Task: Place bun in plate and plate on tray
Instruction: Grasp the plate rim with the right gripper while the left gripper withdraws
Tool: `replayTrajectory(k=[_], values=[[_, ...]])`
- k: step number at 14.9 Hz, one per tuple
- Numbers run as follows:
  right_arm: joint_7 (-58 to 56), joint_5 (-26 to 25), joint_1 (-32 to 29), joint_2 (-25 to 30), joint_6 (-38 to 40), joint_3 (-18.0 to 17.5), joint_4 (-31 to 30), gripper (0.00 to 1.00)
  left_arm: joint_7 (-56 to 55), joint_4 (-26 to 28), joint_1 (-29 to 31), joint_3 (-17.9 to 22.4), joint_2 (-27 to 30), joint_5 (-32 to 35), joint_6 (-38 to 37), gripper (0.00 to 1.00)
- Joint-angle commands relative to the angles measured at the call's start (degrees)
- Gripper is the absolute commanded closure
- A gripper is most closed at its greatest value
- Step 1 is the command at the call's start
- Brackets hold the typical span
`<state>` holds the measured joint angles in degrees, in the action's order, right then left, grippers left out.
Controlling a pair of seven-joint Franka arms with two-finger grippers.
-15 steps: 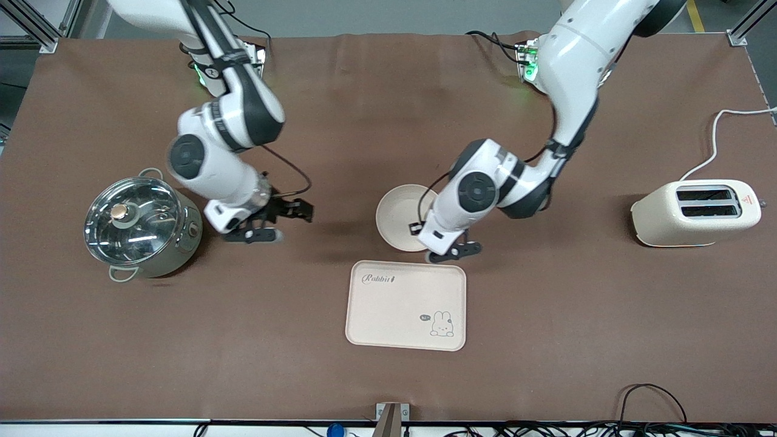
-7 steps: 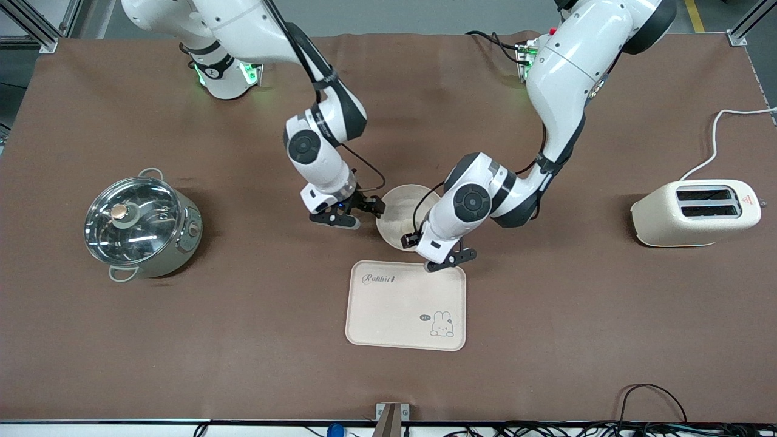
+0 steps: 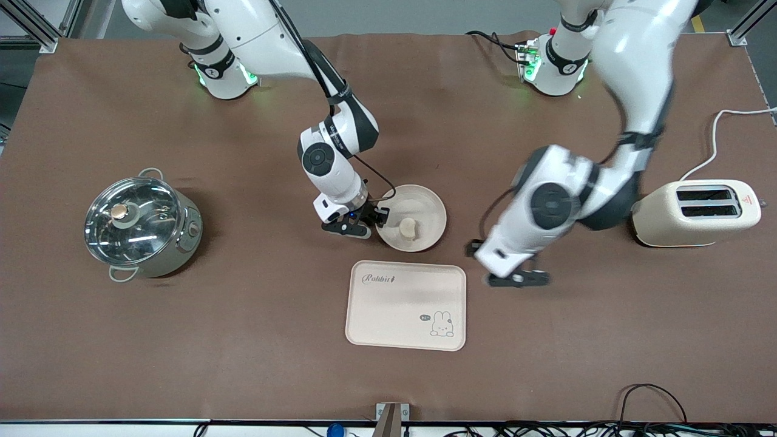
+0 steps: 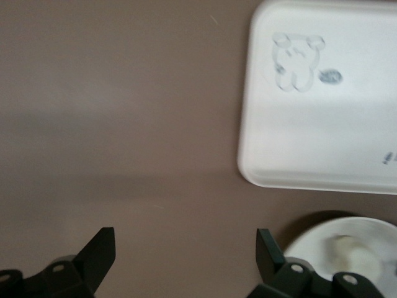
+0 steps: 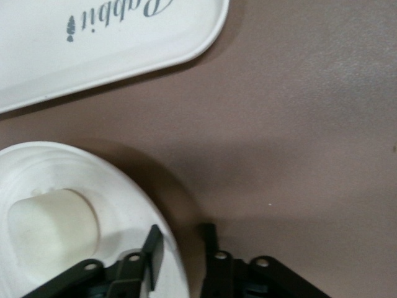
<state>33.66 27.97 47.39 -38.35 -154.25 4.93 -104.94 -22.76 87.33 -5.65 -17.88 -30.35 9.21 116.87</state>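
The bun [image 3: 408, 227] lies in the round plate [image 3: 428, 213], which rests on the table farther from the front camera than the tray [image 3: 405, 305]. My right gripper [image 3: 371, 223] is low at the plate's rim on the right arm's side. In the right wrist view its fingers [image 5: 152, 248] straddle the rim with a narrow gap, one over the plate [image 5: 124, 186], one outside; the bun [image 5: 53, 226] and tray [image 5: 111, 37] show. My left gripper [image 3: 515, 278] is wide open and empty over bare table beside the tray. It [image 4: 186, 248] sees the tray [image 4: 322, 105] and plate [image 4: 304, 242].
A steel pot with a glass lid [image 3: 142, 227] stands toward the right arm's end. A cream toaster [image 3: 698, 212] with a white cable stands toward the left arm's end, close to the left arm's elbow.
My right gripper has moved from beside the pot to the plate's rim. My left gripper has pulled away from the plate toward the toaster end, and the bun now shows in the plate.
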Motion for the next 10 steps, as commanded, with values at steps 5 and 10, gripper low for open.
replayTrajectory(k=[5, 10], values=[[-1.31, 1.03, 0.69, 1.25, 0.09, -0.01, 0.0, 0.99, 14.4, 1.53, 13.9, -0.85, 16.7, -0.59, -8.12, 0.0], [-1.49, 2.43, -1.06, 4.6, 0.7, -0.8, 2.88, 0.99, 15.63, 1.7, 15.23, -0.41, 28.58, -4.2, -20.09, 0.0]])
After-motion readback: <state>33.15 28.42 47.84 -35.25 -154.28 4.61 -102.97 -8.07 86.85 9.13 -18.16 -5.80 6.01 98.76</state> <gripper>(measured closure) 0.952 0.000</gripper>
